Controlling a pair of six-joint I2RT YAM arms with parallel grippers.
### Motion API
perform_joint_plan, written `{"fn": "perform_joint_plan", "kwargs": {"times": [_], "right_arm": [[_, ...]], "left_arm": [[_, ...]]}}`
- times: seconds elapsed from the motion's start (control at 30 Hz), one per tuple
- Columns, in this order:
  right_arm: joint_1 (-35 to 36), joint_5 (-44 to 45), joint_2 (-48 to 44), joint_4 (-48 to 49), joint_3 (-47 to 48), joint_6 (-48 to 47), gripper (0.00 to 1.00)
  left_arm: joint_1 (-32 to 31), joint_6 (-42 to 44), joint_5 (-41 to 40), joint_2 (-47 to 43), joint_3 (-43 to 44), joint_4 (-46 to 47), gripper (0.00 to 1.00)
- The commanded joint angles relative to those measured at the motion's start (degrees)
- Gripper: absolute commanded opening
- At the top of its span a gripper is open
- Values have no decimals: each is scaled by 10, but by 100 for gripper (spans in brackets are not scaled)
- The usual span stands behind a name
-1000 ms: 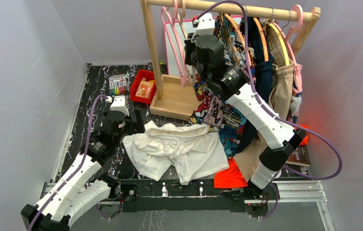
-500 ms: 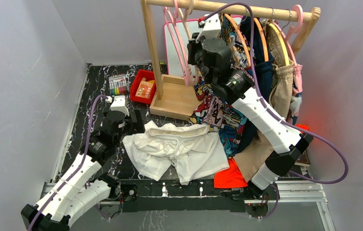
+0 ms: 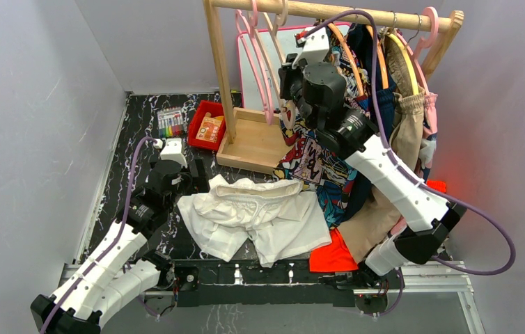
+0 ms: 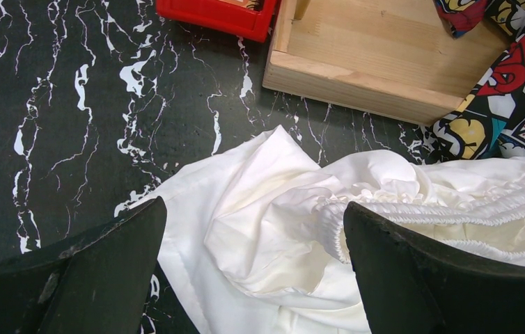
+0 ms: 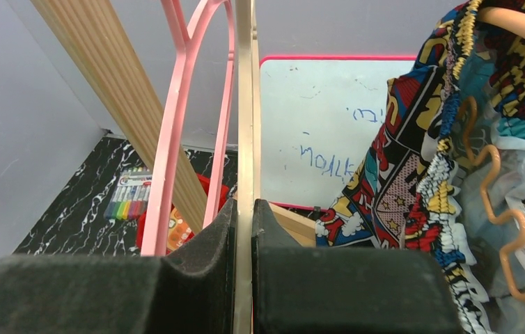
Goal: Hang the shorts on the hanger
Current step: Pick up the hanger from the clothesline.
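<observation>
- The shorts [image 3: 253, 219] lie crumpled on the desk [image 3: 124, 149], waistband toward the wooden rack [image 3: 226, 69] and both legs toward the arm bases.
- The left gripper [image 4: 253, 209] hovers over the left end of the shorts. Its fingers [image 4: 92, 271] are spread wide, and the gathered waistband and a fold of leg cloth lie between them. No contact with the cloth is visible.
- The hanger [image 5: 244, 139] hangs upright at the rack, just beside a pink hanger [image 5: 176, 125], well apart from the shorts.
- The right gripper [image 5: 244, 216] is raised at the rail. Its fingers [image 5: 204, 243] are pressed together on the hanger's thin cream bar, one pad on each side.
- A whiteboard [image 5: 315, 125] stands behind the hanger, and a comic-print garment [image 5: 413, 160] hangs to its right.
- Change against one second ago: the right wrist sits further right along the rail, the right elbow has swung outward, and more of the whiteboard is exposed.
- The left arm and the shorts show no shift over the same interval.
</observation>
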Motion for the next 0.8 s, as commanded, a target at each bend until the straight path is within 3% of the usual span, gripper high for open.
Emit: {"fn": "perform_joint_plan", "kwargs": {"times": [0.0, 0.57, 0.77], "right_arm": [[-3, 10, -54, 70, -16, -6, 0], [-3, -27, -144, 56, -130, -6, 0], [-3, -54, -182, 1, -155, 0, 0]], "left_arm": [[-2, 5, -3, 0, 12, 4, 98], [-2, 6, -7, 1, 12, 2, 98], [-2, 6, -13, 0, 12, 2, 98]]}}
